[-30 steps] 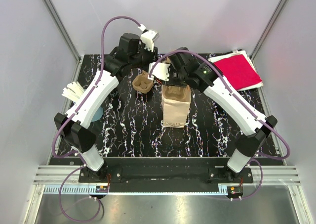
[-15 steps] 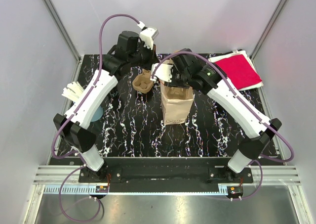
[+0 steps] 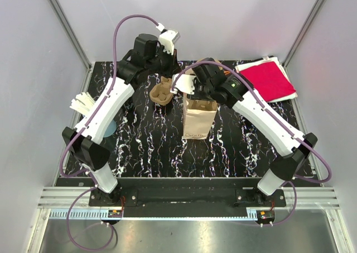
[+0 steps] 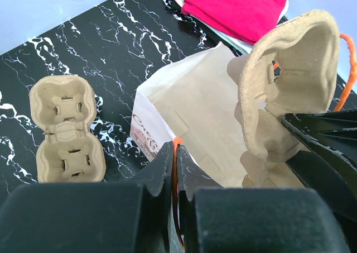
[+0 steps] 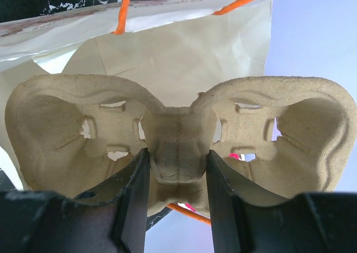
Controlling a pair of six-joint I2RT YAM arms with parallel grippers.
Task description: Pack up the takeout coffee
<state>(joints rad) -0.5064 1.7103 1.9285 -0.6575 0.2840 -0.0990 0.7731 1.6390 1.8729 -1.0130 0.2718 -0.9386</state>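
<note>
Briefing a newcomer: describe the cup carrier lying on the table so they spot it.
On the black table, find the paper bag. Just left of it the pulp carrier lies flat; its twin is held by the right gripper over the bag.

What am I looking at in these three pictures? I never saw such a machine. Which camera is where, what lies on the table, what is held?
These are two robot arms bolted to a black marbled table. One picture looks down from above; the other two come from cameras on each wrist. The left gripper pinches the orange handle of a paper bag. The right gripper holds a cardboard cup carrier at the bag's opening. A second carrier and a red cloth lie on the table.
</note>
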